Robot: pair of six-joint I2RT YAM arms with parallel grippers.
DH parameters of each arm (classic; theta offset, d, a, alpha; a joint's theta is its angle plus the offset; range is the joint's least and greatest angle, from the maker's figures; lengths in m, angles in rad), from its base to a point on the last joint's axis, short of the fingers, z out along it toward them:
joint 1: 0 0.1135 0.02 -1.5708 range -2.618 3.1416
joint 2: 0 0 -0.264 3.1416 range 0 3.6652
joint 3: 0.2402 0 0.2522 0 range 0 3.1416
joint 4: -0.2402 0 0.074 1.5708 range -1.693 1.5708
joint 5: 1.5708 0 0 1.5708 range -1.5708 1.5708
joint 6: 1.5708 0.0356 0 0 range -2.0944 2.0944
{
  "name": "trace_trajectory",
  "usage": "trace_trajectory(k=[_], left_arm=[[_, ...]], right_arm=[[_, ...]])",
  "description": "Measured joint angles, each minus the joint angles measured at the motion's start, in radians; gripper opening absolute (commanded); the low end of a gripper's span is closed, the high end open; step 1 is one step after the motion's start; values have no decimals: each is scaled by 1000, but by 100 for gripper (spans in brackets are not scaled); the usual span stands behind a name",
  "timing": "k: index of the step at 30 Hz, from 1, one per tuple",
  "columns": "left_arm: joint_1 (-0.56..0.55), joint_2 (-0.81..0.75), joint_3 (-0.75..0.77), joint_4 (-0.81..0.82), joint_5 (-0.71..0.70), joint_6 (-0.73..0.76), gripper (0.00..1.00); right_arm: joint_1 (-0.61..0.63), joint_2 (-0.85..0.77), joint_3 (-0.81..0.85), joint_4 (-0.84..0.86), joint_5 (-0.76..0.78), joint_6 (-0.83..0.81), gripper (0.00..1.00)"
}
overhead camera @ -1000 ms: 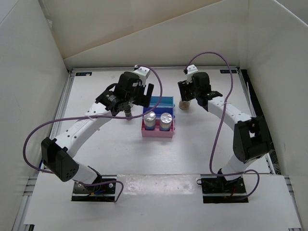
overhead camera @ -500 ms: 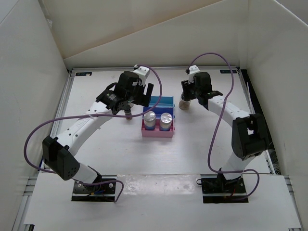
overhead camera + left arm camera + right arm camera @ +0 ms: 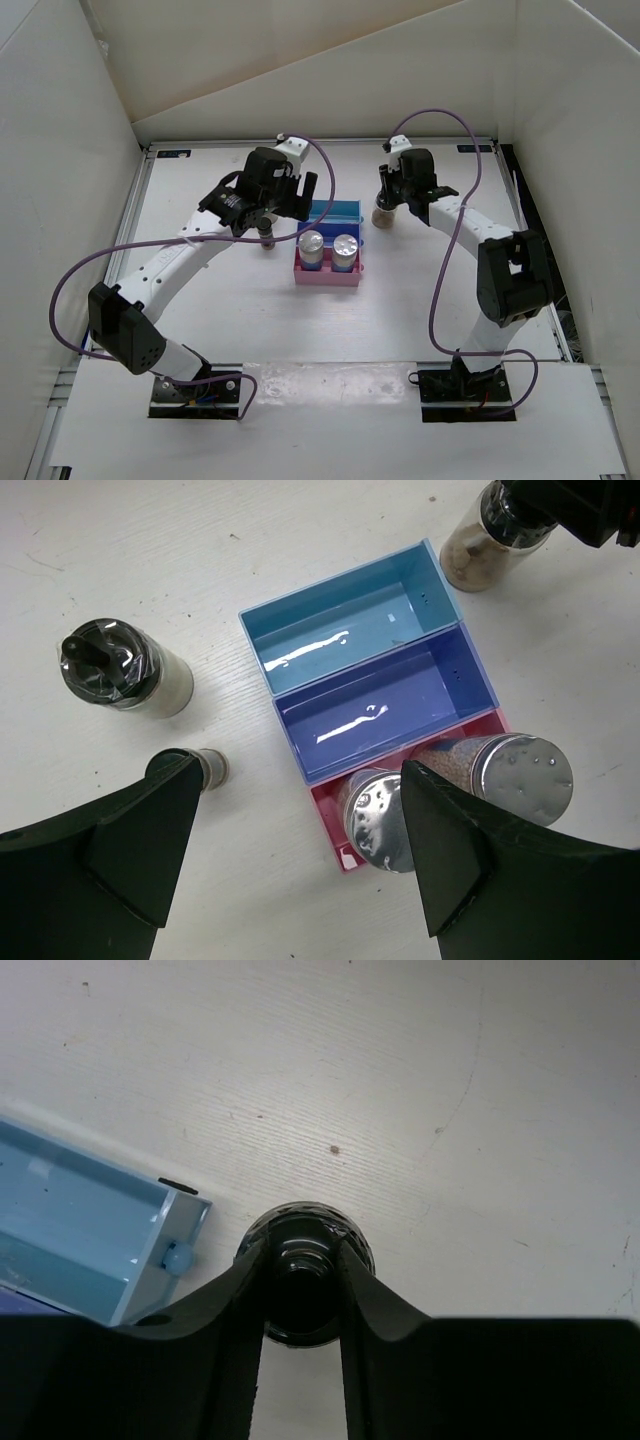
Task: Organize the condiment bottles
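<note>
Two silver-topped condiment bottles stand in the pink front step of the rack; the left wrist view shows them as one bottle and the other. A black-capped bottle stands upright on the table left of the rack. My left gripper hovers open above the table and the rack's front left corner, holding nothing. My right gripper is shut on the black cap of the other brownish bottle, which stands right of the rack.
The rack's light blue and dark blue steps hold nothing. White walls enclose the table on the left, back and right. The right arm's purple cable loops over the table's right side.
My right gripper has closed from open onto the black cap of the bottle right of the rack. The left arm and the other bottles have hardly moved.
</note>
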Motion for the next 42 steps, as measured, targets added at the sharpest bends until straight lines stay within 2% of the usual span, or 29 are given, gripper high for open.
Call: trace_trajectory(k=[2, 3, 12, 18, 27, 42], left_arm=[[1, 0, -4, 5, 0, -2, 91], [1, 0, -6, 6, 1, -3, 91], [1, -1, -33, 15, 5, -6, 91], [1, -15, -51, 13, 5, -6, 91], [2, -97, -69, 14, 5, -6, 91], [8, -123, -95, 14, 4, -6, 91]], right_arm=[[6, 0, 1, 3, 1, 5, 16], [10, 0, 1, 2, 2, 11, 0], [85, -24, 1, -44, 91, -10, 0], [188, -123, 1, -114, 170, -58, 0], [270, -250, 41, -144, 260, -120, 0], [414, -384, -2, -150, 283, -68, 0]])
